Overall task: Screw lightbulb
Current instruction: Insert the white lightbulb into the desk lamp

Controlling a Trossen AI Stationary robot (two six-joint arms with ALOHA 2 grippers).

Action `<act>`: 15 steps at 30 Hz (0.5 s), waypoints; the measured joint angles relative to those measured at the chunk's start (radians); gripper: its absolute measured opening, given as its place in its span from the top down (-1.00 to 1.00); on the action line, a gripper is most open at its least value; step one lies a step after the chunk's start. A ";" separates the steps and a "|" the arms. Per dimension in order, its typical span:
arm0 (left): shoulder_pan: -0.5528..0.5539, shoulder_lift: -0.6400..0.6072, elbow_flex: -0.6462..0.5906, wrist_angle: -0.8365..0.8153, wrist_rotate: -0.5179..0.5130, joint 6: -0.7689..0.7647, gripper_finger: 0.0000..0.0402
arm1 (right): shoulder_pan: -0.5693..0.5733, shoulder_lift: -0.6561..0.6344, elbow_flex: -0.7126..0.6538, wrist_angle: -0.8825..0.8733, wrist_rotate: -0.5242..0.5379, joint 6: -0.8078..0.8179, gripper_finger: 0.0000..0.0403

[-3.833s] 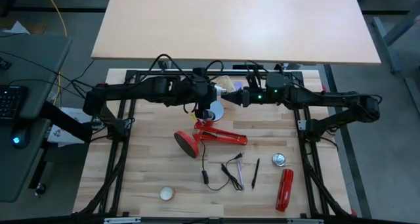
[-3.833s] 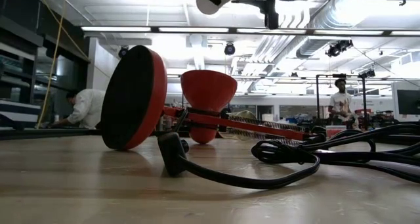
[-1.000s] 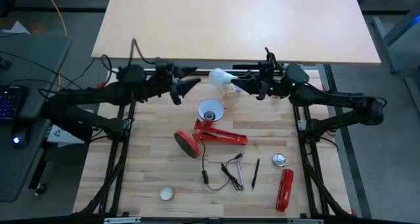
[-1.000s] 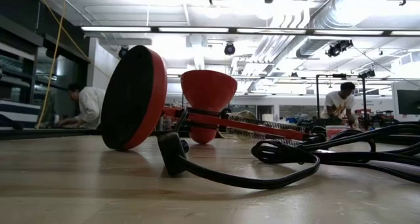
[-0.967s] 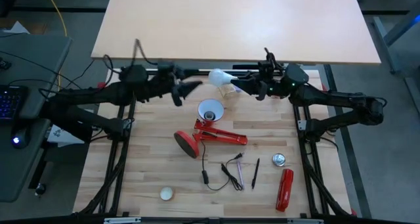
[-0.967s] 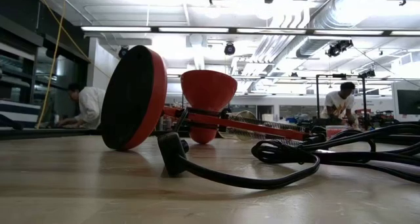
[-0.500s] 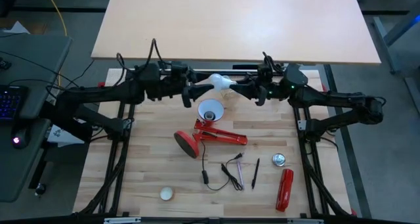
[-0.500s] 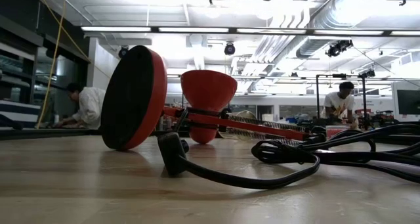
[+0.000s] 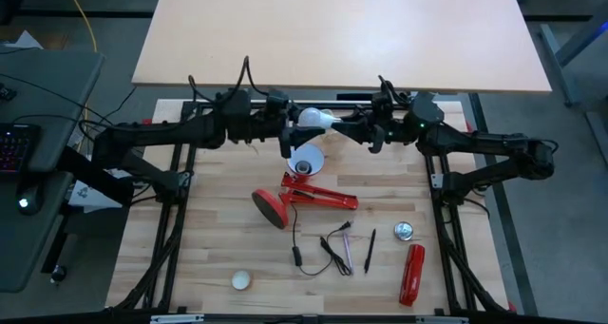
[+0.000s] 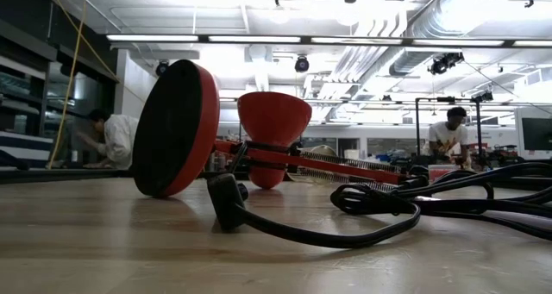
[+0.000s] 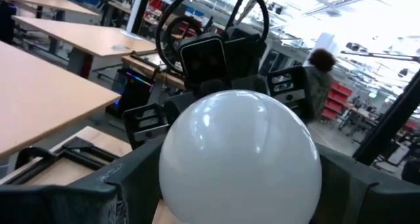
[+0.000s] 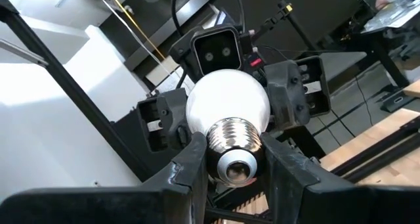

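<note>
White glass meets dark metal above the pale wooden worktop (image 9: pixel 209 257): the lightbulb (image 9: pixel 312 118) hangs in mid-air in the upper centre of the high view, between two robot arms. The right pincer (image 12: pixel 230 159) is clamped on the bulb's grey screw base, one dark finger on each side of the threads. The left pincer (image 9: pixel 290 123) faces it from the frame's left, its fingers (image 11: pixel 85 194) spread wide either side of the bulb's round white globe; whether they touch the glass cannot be told. Just below the bulb in the high view, a red lamp (image 9: pixel 302 193) lies on its side, its white-lined shade (image 9: pixel 304 160) open upward with only the socket inside. A black cable (image 10: pixel 345 216) runs from the lamp. Lower right of the frame lie a red tool (image 9: pixel 411 273) and a small round tin (image 9: pixel 405 231); a cream ball (image 9: pixel 242 280) sits lower left.
</note>
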 joint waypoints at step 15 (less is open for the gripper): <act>0.000 0.002 0.000 0.020 0.011 0.044 -0.38 | -0.001 0.000 0.000 -0.001 -0.037 -0.015 0.49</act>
